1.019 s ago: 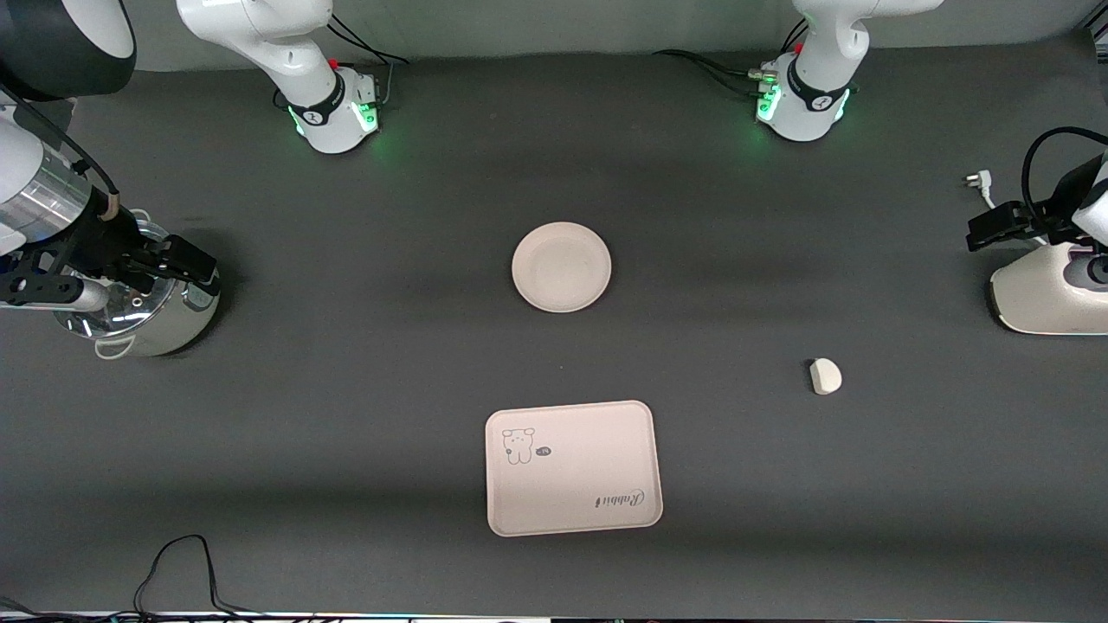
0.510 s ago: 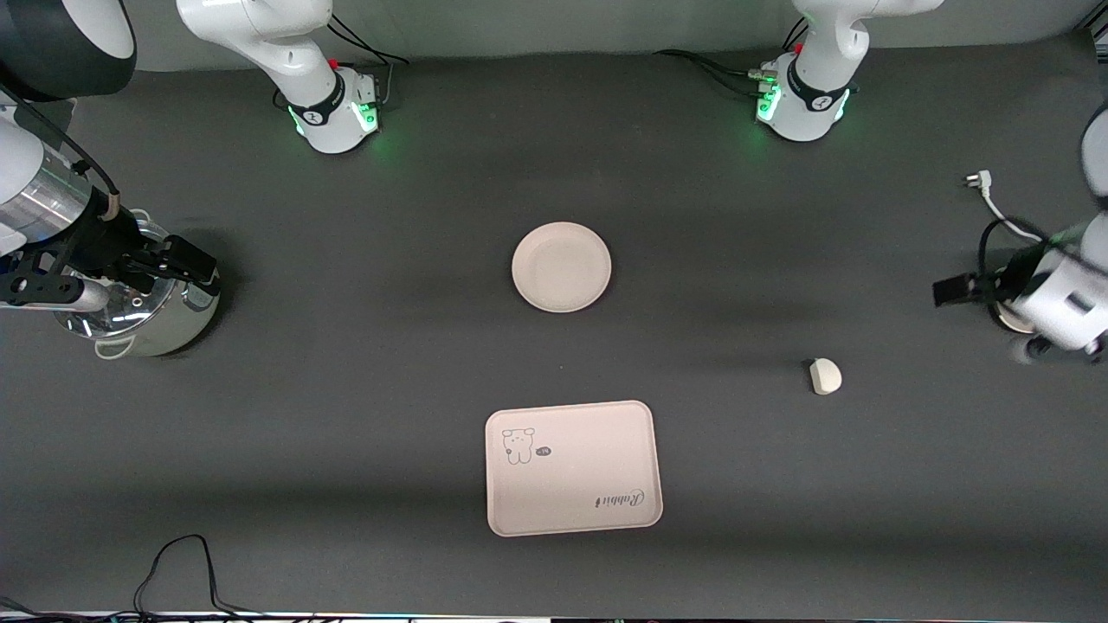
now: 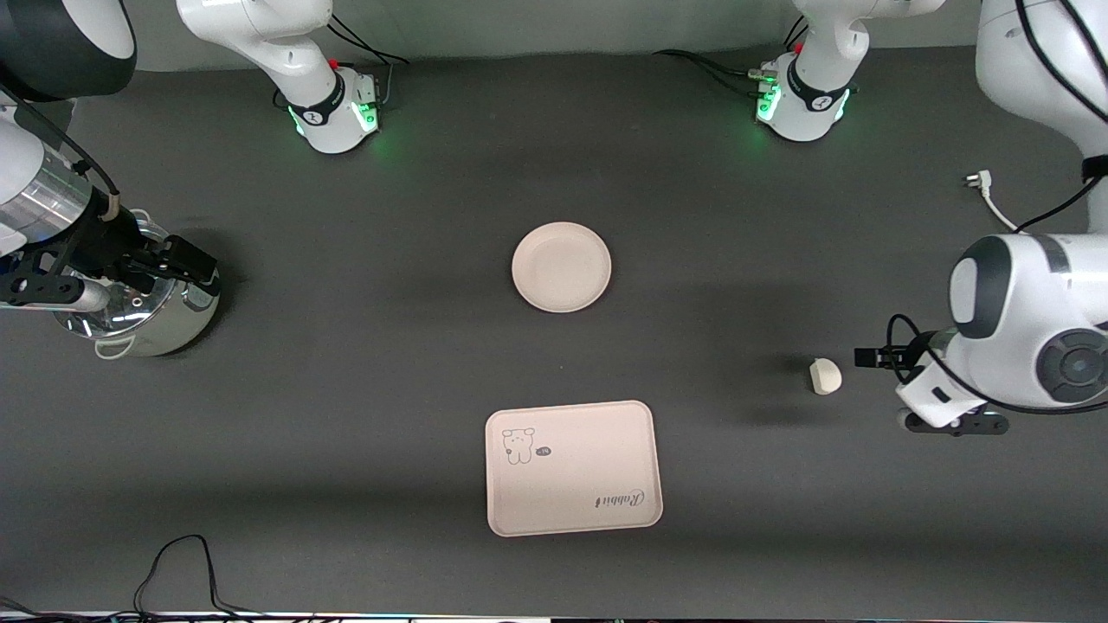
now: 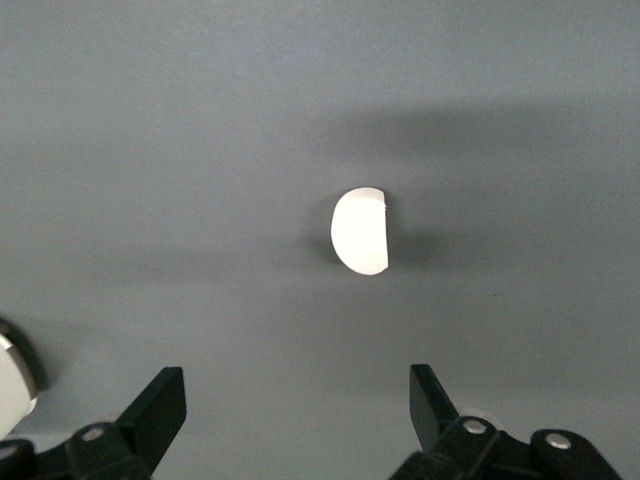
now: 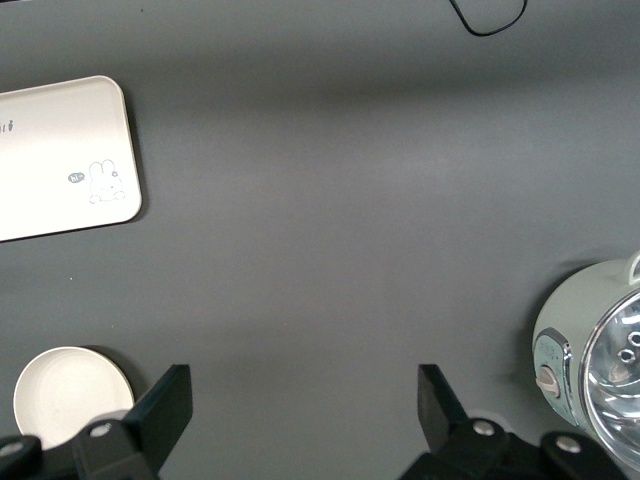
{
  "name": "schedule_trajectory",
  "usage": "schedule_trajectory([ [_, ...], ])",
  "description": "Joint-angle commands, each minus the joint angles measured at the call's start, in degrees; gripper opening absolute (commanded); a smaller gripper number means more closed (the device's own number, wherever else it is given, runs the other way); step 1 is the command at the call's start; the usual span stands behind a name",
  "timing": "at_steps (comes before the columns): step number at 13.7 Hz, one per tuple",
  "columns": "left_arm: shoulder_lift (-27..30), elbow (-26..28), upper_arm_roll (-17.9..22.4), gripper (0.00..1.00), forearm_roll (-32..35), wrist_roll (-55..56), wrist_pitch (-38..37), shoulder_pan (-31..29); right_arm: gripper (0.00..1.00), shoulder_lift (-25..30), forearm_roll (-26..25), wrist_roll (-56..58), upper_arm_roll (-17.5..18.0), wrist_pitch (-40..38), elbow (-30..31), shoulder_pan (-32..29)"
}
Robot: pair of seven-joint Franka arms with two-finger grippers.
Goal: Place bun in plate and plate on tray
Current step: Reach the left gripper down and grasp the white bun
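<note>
Bun on bare desk toward left arm's end, untouched. Left end effector hangs beside it, fingers spread, empty. Plate mid-desk; tray nearer the front camera, apart from it. Right end effector waits over cream-white pot, fingers apart, empty.

Two glossy white, rounded arms with dark grey joint caps rise from green-lit bases; black cables trail to black two-finger grippers.
</note>
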State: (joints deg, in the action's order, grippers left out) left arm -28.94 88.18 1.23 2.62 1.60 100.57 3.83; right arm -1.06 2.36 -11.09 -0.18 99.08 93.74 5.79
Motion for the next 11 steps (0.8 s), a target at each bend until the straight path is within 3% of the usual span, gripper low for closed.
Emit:
schedule_trajectory([
  [1,0.11,4.87,0.52,1.0,-0.25,0.42,5.92,0.83,1.0,-0.17,1.25,-0.33,0.09,0.68,-0.49,0.71],
  [5,-1.56,9.46,0.52,1.0,0.01,0.68,13.77,1.88,1.0,-0.43,3.26,-0.51,0.09,0.07,-0.05,2.56],
  [11,-2.17,16.49,0.52,1.0,0.28,0.33,25.88,1.61,1.0,-2.8,15.73,-0.6,0.09,-3.36,0.04,2.74],
])
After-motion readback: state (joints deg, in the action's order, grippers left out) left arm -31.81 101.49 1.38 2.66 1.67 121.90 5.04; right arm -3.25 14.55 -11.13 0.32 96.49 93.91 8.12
